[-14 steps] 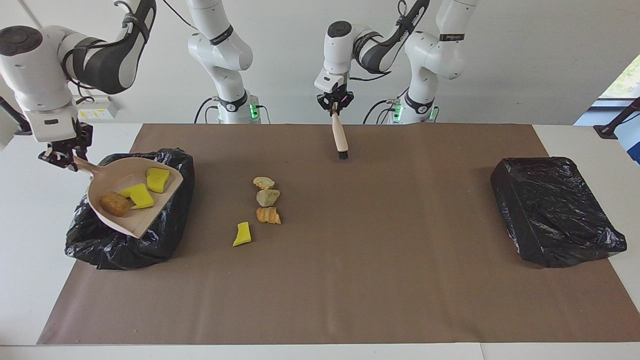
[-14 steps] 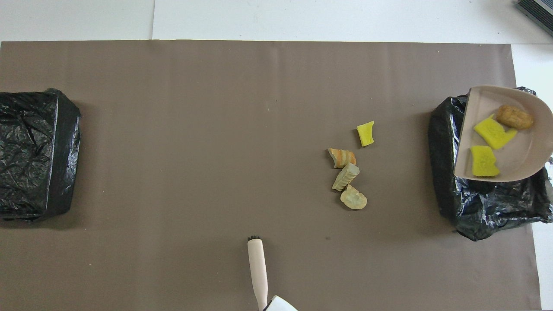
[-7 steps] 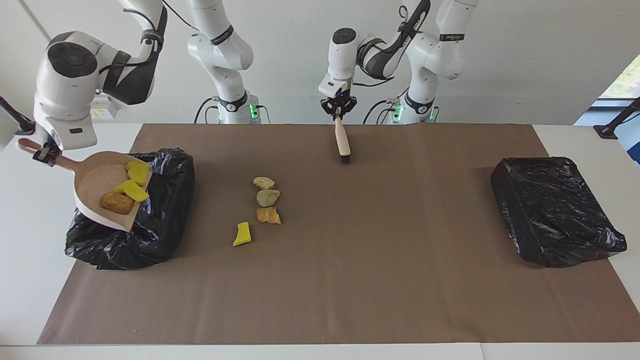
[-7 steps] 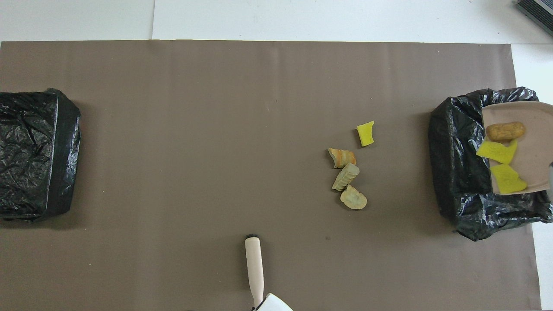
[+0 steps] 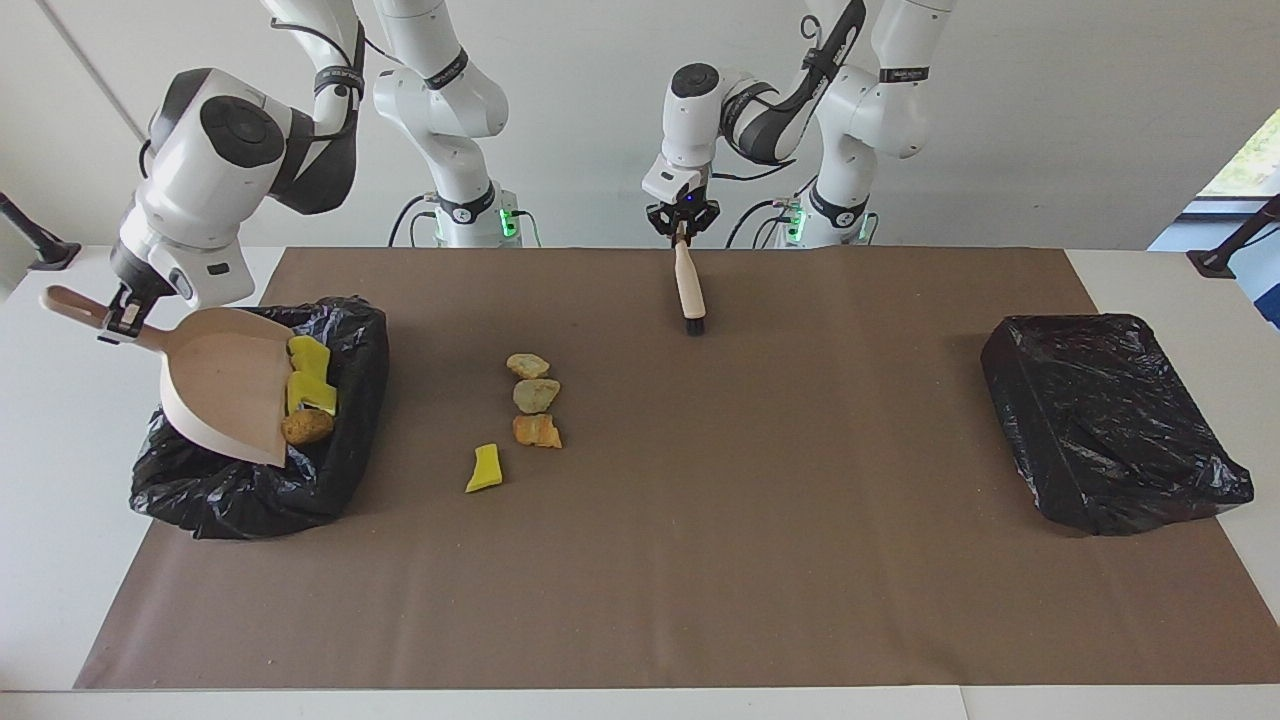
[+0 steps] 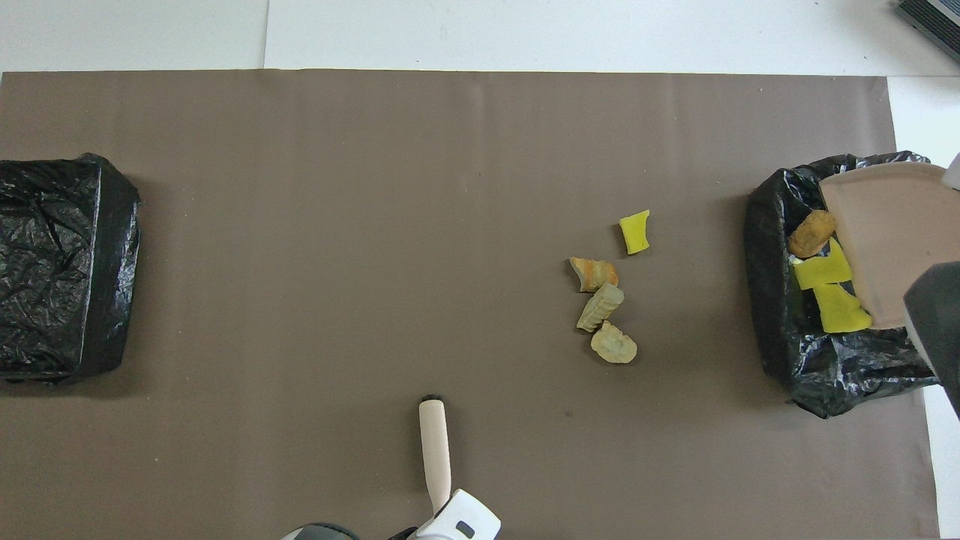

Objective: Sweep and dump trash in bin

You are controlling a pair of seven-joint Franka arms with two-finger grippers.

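A: We've got the right gripper (image 5: 120,318) clamped on the dustpan (image 5: 225,395) handle, pan tipped over the bin (image 5: 345,330); three bits of trash (image 5: 308,392) sliding in.

B: Dump step, then. Left gripper (image 5: 682,226)?

A: Closed on the brush (image 5: 688,290), setting it down on the mat (image 5: 760,520).

B: Four pieces (image 5: 536,397) remain mid-mat. Next we probably let go of the brush, leaving it on the mat.

Mat (image 5: 700,560) open between the two bins. Only obstacles: four trash lumps (image 5: 530,410) mid-mat, brush (image 5: 688,290) being set down at the robots' edge.
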